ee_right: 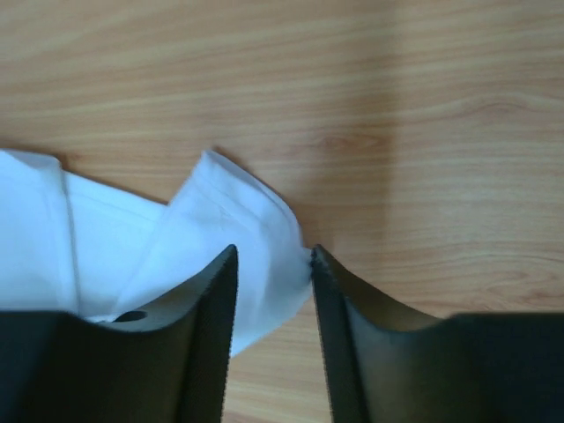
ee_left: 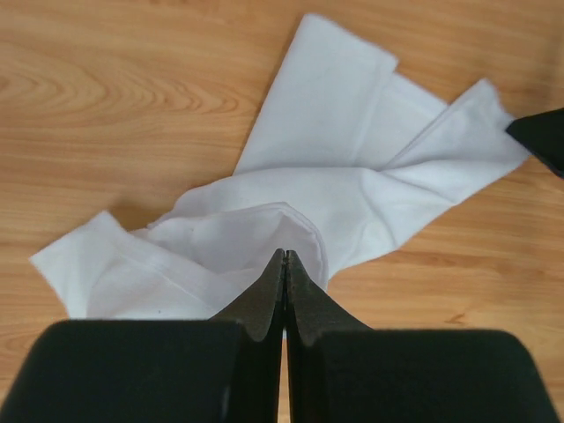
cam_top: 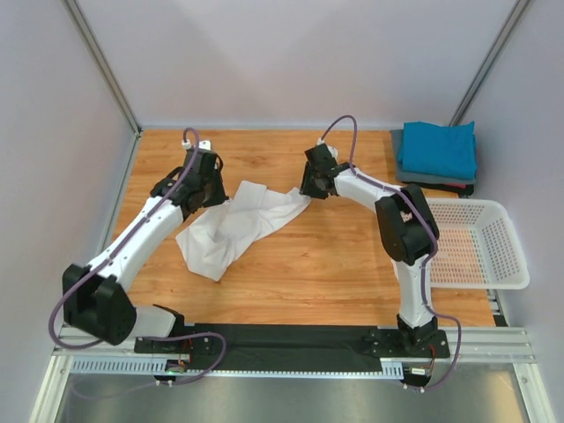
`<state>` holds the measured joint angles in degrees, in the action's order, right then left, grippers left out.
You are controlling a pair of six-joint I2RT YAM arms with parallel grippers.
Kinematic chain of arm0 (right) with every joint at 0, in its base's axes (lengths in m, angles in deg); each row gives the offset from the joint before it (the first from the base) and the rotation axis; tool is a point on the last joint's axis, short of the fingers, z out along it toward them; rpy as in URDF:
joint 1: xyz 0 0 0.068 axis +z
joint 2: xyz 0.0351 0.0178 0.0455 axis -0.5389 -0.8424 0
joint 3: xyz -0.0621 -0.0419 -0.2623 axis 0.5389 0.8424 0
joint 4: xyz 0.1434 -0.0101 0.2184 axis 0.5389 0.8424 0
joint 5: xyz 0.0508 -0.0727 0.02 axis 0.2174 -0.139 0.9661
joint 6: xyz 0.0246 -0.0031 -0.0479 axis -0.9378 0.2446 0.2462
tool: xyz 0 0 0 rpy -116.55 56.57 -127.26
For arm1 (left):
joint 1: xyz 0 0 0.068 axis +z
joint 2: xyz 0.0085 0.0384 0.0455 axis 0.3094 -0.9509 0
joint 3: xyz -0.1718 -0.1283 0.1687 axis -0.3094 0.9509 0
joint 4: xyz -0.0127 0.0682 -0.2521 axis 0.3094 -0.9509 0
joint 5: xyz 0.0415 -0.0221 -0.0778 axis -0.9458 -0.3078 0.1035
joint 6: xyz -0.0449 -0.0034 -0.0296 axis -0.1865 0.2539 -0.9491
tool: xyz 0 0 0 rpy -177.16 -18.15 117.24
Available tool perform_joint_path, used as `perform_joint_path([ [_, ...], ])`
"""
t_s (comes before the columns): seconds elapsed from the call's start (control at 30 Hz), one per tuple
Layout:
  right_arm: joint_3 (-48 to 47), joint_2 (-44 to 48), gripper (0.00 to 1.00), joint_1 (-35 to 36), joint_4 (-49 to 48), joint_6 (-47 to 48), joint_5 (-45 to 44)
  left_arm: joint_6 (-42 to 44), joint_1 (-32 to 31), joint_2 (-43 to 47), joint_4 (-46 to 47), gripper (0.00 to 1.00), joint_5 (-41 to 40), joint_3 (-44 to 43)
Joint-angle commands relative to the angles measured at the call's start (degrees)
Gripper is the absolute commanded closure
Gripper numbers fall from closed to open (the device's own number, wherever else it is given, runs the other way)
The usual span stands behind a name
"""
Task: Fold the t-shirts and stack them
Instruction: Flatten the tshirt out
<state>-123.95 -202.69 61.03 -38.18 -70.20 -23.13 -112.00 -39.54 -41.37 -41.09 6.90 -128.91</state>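
Shirt [cam_top: 231,225], white: crumpled and spread on counter [cam_top: 335,264], centre-left, between the two arms. Left pincer [ee_left: 284,257]: clenched, tips above the cloth; whether any cloth is nipped cannot be told. Right pincer [ee_right: 271,260]: jaws apart, straddling the cloth's corner. Teal shirt [cam_top: 438,148]: folded, atop grey shirt [cam_top: 436,181], far right corner. Basket [cam_top: 511,256]: right edge, near that stack.

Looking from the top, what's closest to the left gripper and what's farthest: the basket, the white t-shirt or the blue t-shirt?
1. white t-shirt, below the left gripper.
2. blue t-shirt, folded at the far right corner.
3. basket, along the right edge.
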Motion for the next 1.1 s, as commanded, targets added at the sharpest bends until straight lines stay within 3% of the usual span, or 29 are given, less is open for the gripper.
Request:
perform_joint_path([
  [0.0, -5.6, -2.0, 0.63, -0.1, -2.2, 0.2, 1.0, 4.3, 0.5, 8.6, 0.8, 1.00, 1.3, 0.9],
  [0.07, -8.1, -3.6, 0.74, -0.2, -1.7, 0.4, 3.1, 4.9, 1.1, 11.3, -0.1, 1.00, 1.1, 0.4],
  [0.1, -9.0, -3.9, 0.94, -0.2, -0.6, 0.4, 3.7, 5.3, 2.3, 13.4, -0.6, 1.00, 1.2, -0.1],
  [0.13, -9.9, -4.0, 1.00, -0.2, 0.0, 0.4, 3.8, 5.6, 3.1, 14.3, -1.3, 1.00, 1.3, -1.2],
  [0.4, -11.5, 7.4, 1.00, -5.2, 0.0, 2.0, 2.4, 10.0, 14.7, 15.1, -2.1, 1.00, 4.2, -12.5],
  [0.5, -11.3, 13.5, 1.00, -8.8, -1.1, 2.7, 3.4, 13.7, 15.7, 12.7, -1.3, 1.00, 5.7, -22.1],
  [0.7, -7.9, 24.8, 1.00, -12.9, -3.5, 5.5, 2.7, 18.8, 15.9, 11.2, 1.1, 1.00, 4.4, -31.3],
  [0.87, -0.4, 31.7, 1.00, -13.1, -0.8, 7.2, 2.6, 16.9, 15.9, 14.3, -1.3, 1.00, 2.8, -26.4],
  [1.07, 19.9, 40.2, 1.00, -13.0, 0.7, 4.3, 7.7, 11.0, 15.9, 25.3, -6.3, 1.00, 6.2, -4.9],
])
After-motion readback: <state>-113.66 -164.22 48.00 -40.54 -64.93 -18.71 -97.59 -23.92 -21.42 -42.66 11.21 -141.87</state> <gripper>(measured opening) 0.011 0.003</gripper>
